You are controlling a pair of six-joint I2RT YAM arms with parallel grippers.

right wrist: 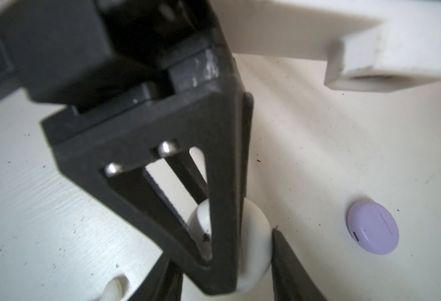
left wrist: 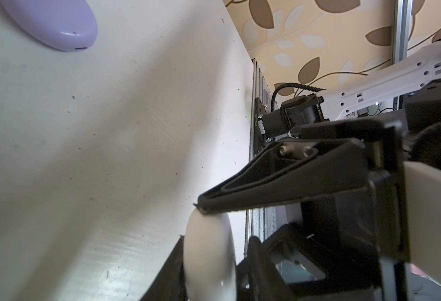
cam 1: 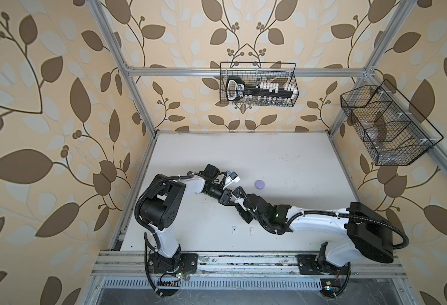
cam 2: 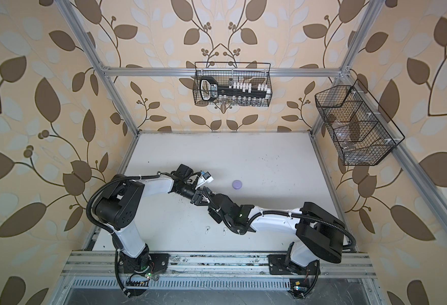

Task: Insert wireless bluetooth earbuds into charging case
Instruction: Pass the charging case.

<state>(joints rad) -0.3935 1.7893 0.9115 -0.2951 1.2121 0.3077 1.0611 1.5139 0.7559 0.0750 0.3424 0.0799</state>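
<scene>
Inspector: Surroundings & obstructions?

Tech: White table (cam 1: 283,158), scuffed and speckled. Lavender case (cam 1: 259,184) lies flat and shut near the grippers, toward back-right, touching neither. Wire basket (cam 1: 291,101) hangs on back rail w/ a black-handled tool inside. 2nd wire basket (cam 1: 391,126) hangs on right rail. Arms meet mid-table, so in both top views their wrists cover the work spot. From right wrist cam, the left arm's black finger blocks most of the white case (right wrist: 256,234).

Inspector: Pincers?

Tech: Right gripper (right wrist: 224,250): jaws part-closed on the white case. One finger (right wrist: 287,260) sits against its edge; opp. finger mostly hidden. Left gripper (left wrist: 190,222): jaws narrow, fingers at the case's flat faces. Whether it truly grips, cannot tell.

Inspector: Earbuds?

Tech: Two white earbuds (cam 1: 233,229) lie loose on the table, side by side but not touching. They sit toward the front edge, between the arm bases, well apart from both cases.
</scene>
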